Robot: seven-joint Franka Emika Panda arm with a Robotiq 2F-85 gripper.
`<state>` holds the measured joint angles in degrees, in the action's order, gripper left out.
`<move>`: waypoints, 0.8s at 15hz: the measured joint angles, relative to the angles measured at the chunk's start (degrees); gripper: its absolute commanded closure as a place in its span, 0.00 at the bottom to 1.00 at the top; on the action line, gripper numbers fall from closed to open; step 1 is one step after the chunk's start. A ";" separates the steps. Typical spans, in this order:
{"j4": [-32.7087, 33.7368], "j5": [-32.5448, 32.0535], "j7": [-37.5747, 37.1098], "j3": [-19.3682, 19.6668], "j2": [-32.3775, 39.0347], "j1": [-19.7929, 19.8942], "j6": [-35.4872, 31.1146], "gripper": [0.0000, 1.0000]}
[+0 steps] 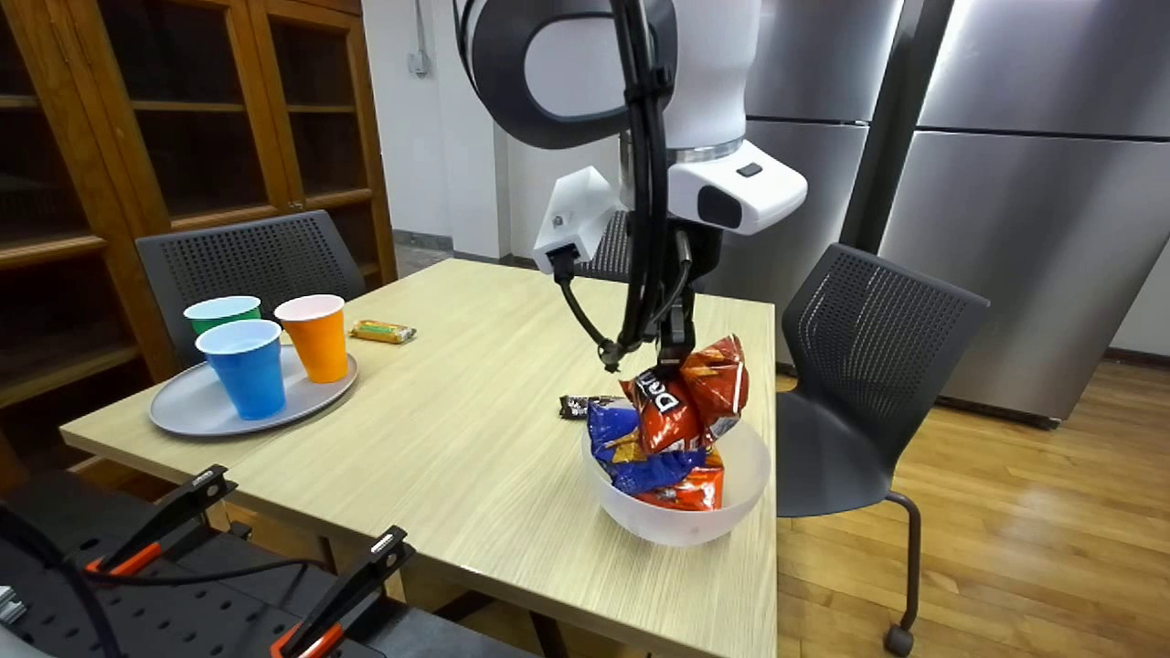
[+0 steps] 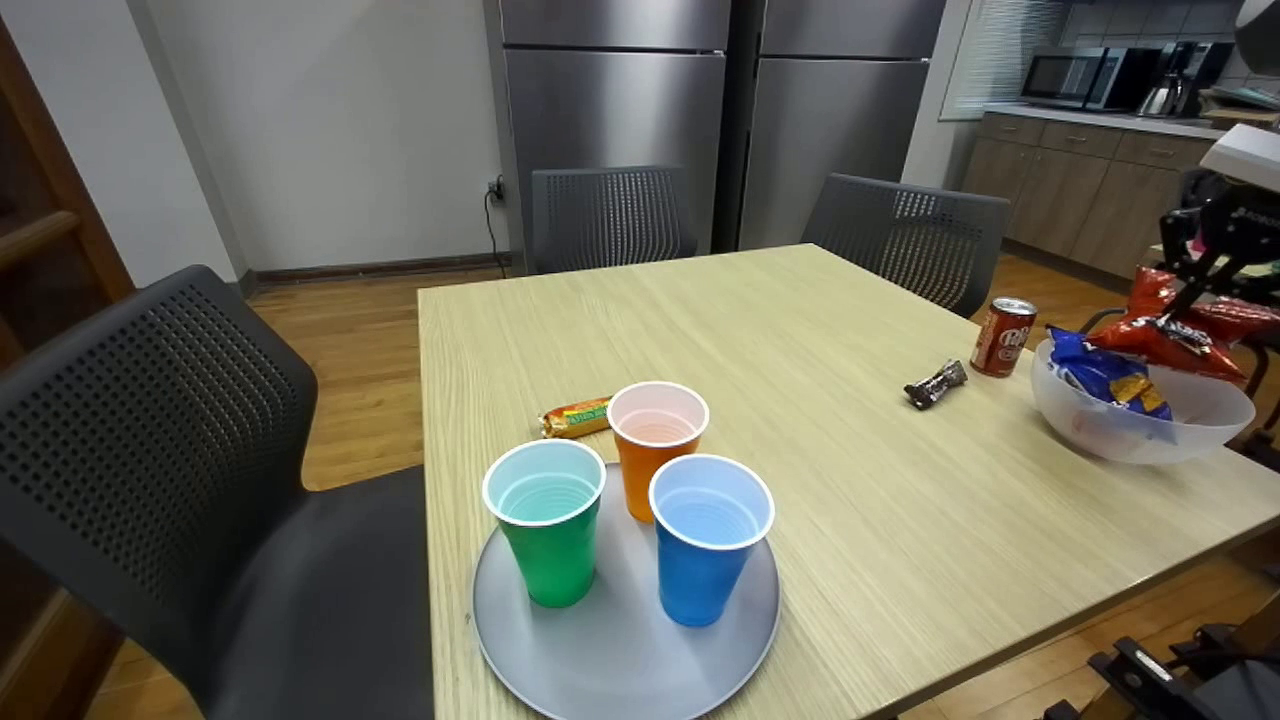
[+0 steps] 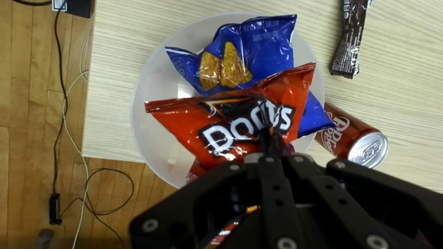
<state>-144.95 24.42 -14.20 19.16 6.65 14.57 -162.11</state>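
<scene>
Black pincer [image 1: 675, 359] clamps glossy red foil Doritos bag [image 3: 221, 129] over frosted round plastic bowl [image 1: 676, 528]; blue foil chip bag [image 3: 263, 58] inside. Grasp looks done, release outstanding.

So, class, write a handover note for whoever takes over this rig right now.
Fingers: shut on the red Doritos bag.
Where: it hangs over the bowl; a blue bag and an orange-red bag lie inside. A Dr Pepper can and a dark-wrapped bar are beside the bowl.
Done: red Doritos bag gripped.
Left: it is not yet released.
</scene>
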 measured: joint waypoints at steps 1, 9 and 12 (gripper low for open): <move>0.88 0.52 0.02 0.01 0.97 0.04 0.06 1.00; 7.98 1.58 0.33 0.00 9.53 0.66 2.95 1.00; 10.01 1.43 0.33 -0.59 12.01 1.60 3.73 1.00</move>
<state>-134.94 25.85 -13.87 18.57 18.66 16.16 -158.38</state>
